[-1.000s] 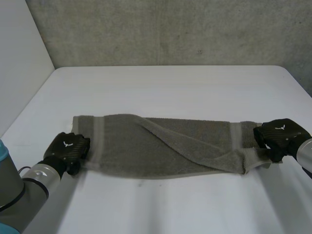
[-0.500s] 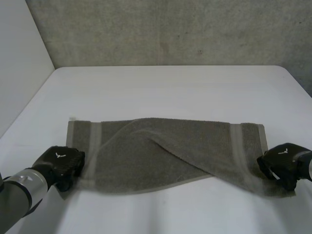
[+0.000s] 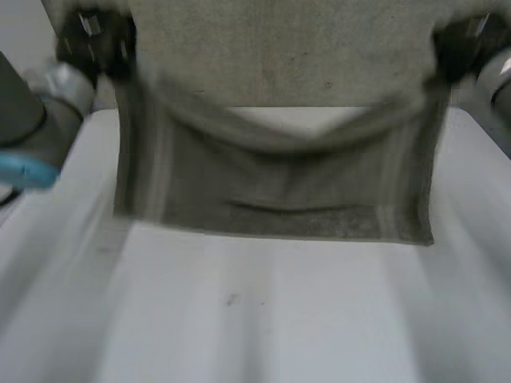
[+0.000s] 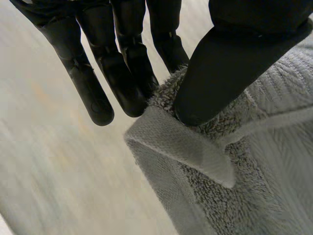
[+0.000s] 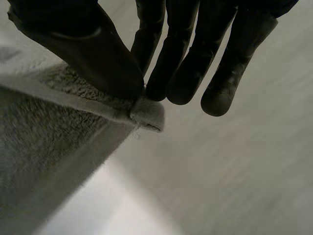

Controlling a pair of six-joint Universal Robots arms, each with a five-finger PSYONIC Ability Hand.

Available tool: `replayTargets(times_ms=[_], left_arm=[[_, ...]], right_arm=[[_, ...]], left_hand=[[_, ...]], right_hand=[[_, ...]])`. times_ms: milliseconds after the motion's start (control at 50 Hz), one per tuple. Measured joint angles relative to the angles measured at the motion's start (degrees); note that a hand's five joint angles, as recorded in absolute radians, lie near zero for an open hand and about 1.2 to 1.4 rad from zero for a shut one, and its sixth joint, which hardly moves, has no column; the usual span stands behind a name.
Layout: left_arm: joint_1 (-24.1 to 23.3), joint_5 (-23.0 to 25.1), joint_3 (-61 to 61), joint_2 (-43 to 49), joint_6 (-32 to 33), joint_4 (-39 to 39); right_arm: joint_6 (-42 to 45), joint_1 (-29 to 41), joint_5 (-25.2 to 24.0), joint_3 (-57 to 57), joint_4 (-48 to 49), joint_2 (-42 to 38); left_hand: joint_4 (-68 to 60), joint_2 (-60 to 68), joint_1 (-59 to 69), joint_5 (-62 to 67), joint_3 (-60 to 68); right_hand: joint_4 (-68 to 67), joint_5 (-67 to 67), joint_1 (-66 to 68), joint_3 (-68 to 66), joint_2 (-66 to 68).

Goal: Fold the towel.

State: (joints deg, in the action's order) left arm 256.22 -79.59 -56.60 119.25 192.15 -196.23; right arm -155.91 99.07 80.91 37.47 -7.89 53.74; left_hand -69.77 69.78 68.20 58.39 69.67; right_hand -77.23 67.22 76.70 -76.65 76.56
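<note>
towel [image 3: 279,187] held up over table [image 3: 279,319], left hand [image 4: 225,63] pinching one top corner, right hand [image 5: 88,49] pinching the other

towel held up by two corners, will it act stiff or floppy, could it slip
Likely floppy: the towel sags in a curve between the left hand and right hand. Probably grippy, not slippery, given its looped pile. Each pinch sits right at a corner, so a sharp tug might pull it free.
</note>
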Motion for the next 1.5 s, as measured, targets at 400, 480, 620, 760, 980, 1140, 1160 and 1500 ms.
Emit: replayTargets(times_ms=[400, 480, 620, 760, 980, 1140, 1160, 1500], left_arm=[[0.4, -5.6, -12.6, -3.7, -16.7, -8.8], [0.8, -1.7, -23.0, -3.3, -14.7, -8.6], [0.8, 4.1, -35.8, -1.5, -4.7, -9.6], [1.1, 5.3, -41.4, -1.7, 3.7, -9.3], [4.3, 4.8, -44.1, -11.5, 4.8, -2.2], [6.7, 5.0, -44.3, -20.1, 4.9, 9.7], [7.0, 5.1, -44.4, -21.3, 4.9, 11.2], [0.5, 4.5, -39.1, -25.1, 1.8, 15.0]], right_arm=[[-13.9, -0.8, -8.0, 26.0, 17.8, 12.1], [-11.1, -0.9, -12.3, 34.9, 17.3, 11.7], [-4.4, -2.9, -14.5, 45.4, 17.2, 7.1], [0.0, -5.5, -14.2, 50.4, 17.0, 6.3], [1.1, -8.3, -14.3, 50.7, 4.5, 16.2], [4.5, -12.2, -14.6, 49.4, -6.1, 23.1], [5.2, -12.7, -14.6, 49.6, -7.1, 23.9], [-4.8, -6.5, -14.5, 58.3, 2.0, 21.2]], left_hand=[[0.0, 0.0, 0.0, 0.2, 0.0], [0.0, 0.0, 0.0, 0.2, 0.1], [0.0, 0.0, 0.0, 0.2, 0.1], [0.0, 0.0, 0.0, 0.2, 0.1], [0.0, 0.0, 0.0, 0.2, 0.1], [0.0, 0.0, 0.0, 0.2, 0.1], [0.0, 0.0, 0.0, 0.2, 0.1], [0.0, 0.0, 0.0, 0.2, 0.1]], right_hand=[[0.0, 0.6, 0.0, 0.0, 0.8], [0.0, 0.6, 0.2, 0.0, 0.8], [0.0, 0.6, 0.2, 0.0, 0.8], [0.0, 0.8, 1.3, 0.0, 0.8], [0.0, 0.8, 1.3, 0.0, 0.8], [1.6, -1.4, -0.9, 1.3, -1.0], [7.8, -8.0, -7.1, 7.2, -7.1], [61.8, -63.6, -62.9, 62.3, -61.9]])
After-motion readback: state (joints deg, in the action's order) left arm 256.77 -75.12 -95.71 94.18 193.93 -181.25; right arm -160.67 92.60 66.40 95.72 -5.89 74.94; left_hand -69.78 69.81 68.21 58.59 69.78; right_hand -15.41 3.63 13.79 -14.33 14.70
